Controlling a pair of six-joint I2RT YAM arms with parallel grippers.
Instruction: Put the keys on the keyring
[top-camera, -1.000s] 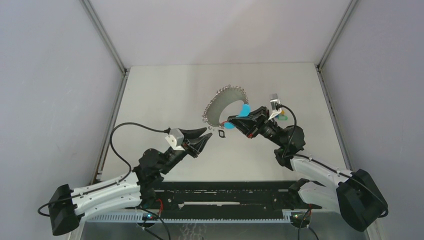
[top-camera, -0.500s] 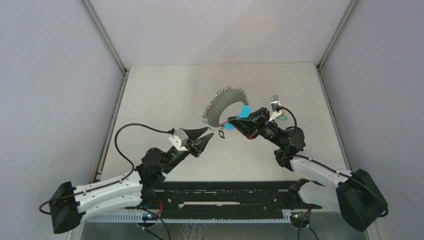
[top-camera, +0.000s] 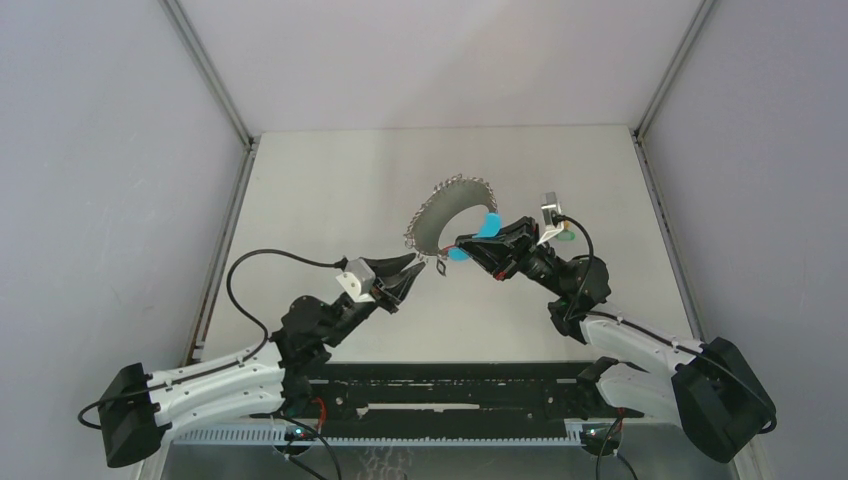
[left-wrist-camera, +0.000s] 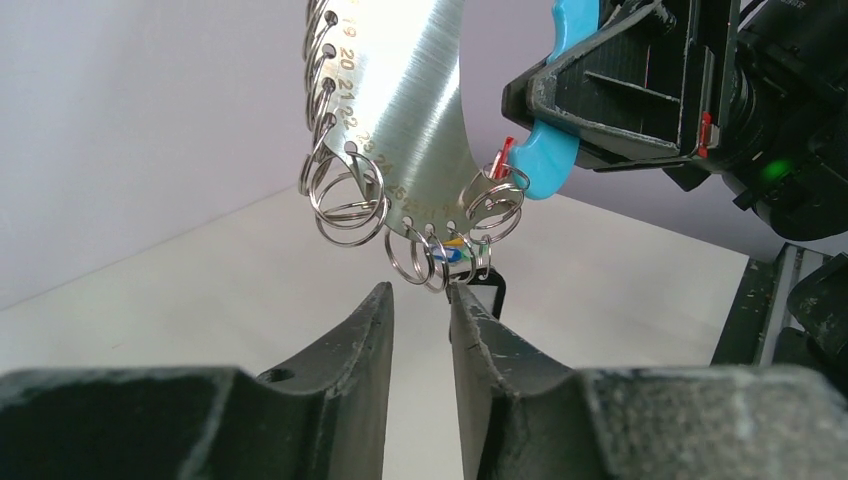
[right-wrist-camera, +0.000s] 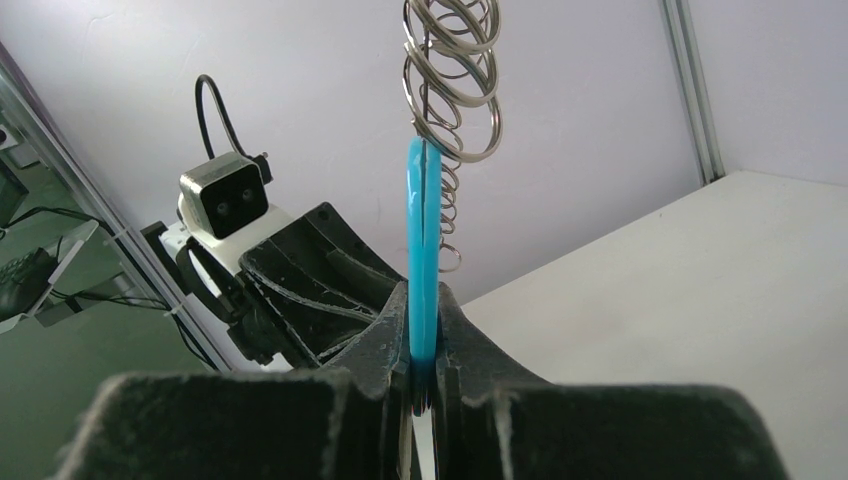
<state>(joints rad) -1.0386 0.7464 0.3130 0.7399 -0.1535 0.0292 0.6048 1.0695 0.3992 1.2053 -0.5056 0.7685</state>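
One keyring (top-camera: 452, 208): held up off the table (top-camera: 330, 190), over its middle. It is a steel band with stamped numbers and small split rings (left-wrist-camera: 345, 195) along its edge.
Cyan piece (right-wrist-camera: 422, 240): clamped between the fingers of the right gripper (top-camera: 466, 243), which is clenched on it. A red tag (left-wrist-camera: 505, 150) sits just beside.
Black bit (left-wrist-camera: 493, 290): hangs under the lowest rings, partly behind a left fingertip.
Keys (top-camera: 566, 233): a green-yellow speck on the table just beyond the right wrist, mostly hidden by it.
Flecks (left-wrist-camera: 455, 248): yellow, blue and green, seen among the lowest rings. Whether they are on the rings or behind them, cannot tell.
Left gripper (left-wrist-camera: 420, 315): just below the lowest rings, jaws released with a narrow gap and nothing between. One tip is close to a ring; contact unclear.
Cut off: the band's top leaves the left wrist view. The right wrist view sees the band edge-on, showing only rings and cyan.
Room: bare table behind and left of the keyring. The table edges are well apart from both grippers, which are near each other but not touching.
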